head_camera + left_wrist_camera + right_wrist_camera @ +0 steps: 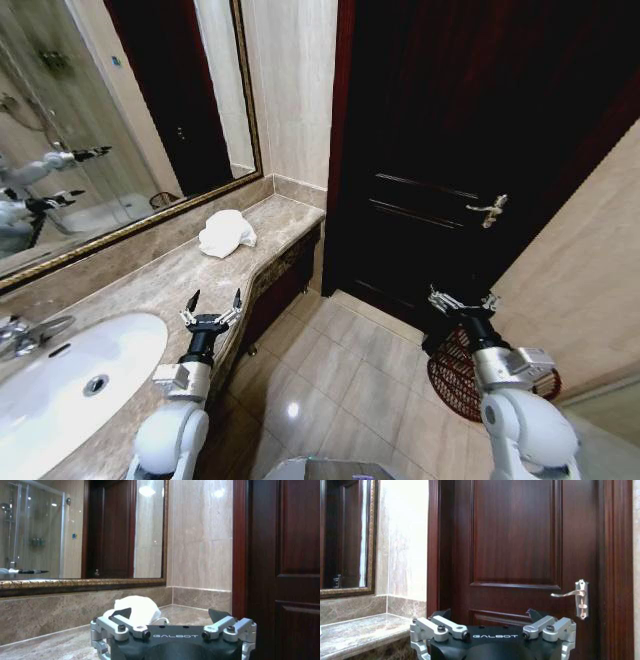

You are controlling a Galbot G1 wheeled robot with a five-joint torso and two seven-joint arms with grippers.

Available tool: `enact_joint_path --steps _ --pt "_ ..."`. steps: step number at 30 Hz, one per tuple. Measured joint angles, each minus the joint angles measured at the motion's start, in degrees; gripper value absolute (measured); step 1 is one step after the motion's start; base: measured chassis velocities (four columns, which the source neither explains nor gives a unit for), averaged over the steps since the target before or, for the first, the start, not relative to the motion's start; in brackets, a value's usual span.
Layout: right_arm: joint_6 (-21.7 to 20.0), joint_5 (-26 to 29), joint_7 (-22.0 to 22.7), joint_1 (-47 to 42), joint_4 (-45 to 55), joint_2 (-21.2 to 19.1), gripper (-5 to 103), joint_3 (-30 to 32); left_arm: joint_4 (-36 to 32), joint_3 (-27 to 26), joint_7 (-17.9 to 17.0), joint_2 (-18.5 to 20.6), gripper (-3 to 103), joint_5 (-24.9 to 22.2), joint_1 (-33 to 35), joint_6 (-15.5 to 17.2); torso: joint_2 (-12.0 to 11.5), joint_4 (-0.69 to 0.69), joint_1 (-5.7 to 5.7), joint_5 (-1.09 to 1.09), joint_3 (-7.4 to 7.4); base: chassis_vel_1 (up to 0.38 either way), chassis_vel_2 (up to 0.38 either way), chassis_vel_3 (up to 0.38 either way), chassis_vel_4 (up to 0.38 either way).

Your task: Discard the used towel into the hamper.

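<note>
Left end effector (212, 305): stood lower centre-left of the head view, over the front edge of the marble bench (150, 280), fingers spread wide and holding nothing. In the left wrist view the same end effector (170, 617) sat at the bottom of the frame, jaws apart, with the towel straight ahead between them.

Right end effector (463, 300): stood lower right of the head view, above the floor in front of the dark door (470, 150), fingers likewise spread and empty; seen also at the bottom of the right wrist view (489, 615).

Towel (227, 233): white, crumpled into a lump with no clear long axis, resting on the bench at centre-left of the head view, near the mirror (110, 110) corner. It lay up-frame from the left end effector and apart from it (untouched); also seen at lower centre of the left wrist view (137, 607).

Hamper (462, 378): reddish-brown openwork basket on the floor at lower right of the head view, partly hidden behind the right arm.

Assessment: the left arm was much the nearer to the towel, the right arm to the hamper; the reach would run forward along the bench.

Sink (70, 375): lower left, idle.
</note>
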Motion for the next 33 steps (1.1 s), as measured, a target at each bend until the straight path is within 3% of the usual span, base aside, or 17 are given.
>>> enact_joint_path --steps 33 --pt "-0.68 1.11 0.12 0.43 0.53 0.01 100 -0.3 0.72 1.08 -0.45 -0.39 100 0.99 -0.7 0.03 0.0 0.0 0.0 0.0 0.0 -0.061 0.119 0.119 -0.06"
